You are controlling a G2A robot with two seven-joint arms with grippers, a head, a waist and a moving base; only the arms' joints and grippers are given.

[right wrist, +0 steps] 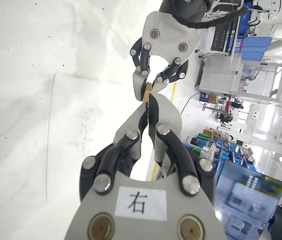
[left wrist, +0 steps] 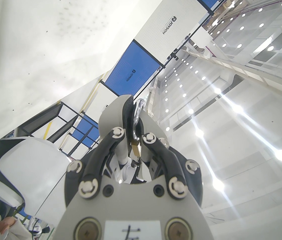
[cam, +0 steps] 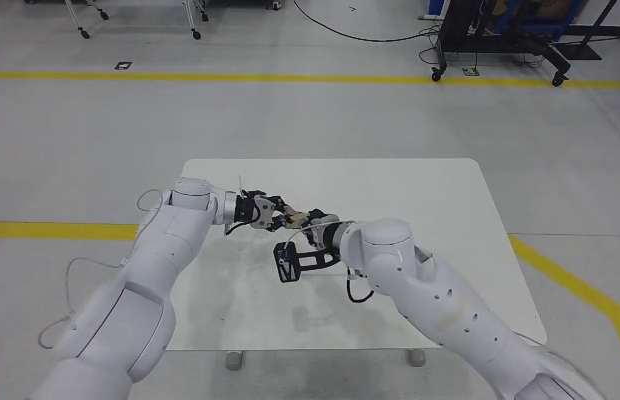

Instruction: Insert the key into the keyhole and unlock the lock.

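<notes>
A white counter [cam: 430,200] stands in a grey-floored hall with yellow floor lines, and the two arms meet above it, just left of the top view's centre. The left gripper [left wrist: 134,116] is clamped on the small brass lock [right wrist: 147,91], whose steel shackle [left wrist: 138,112] sits between the pads. The right gripper [right wrist: 149,104] is pinched narrow with its tips at the lock's body, the key hidden between them. The lock looks light, rigid and smooth, so it may twist under a turning key; gripping across its flat faces seems firmest.
</notes>
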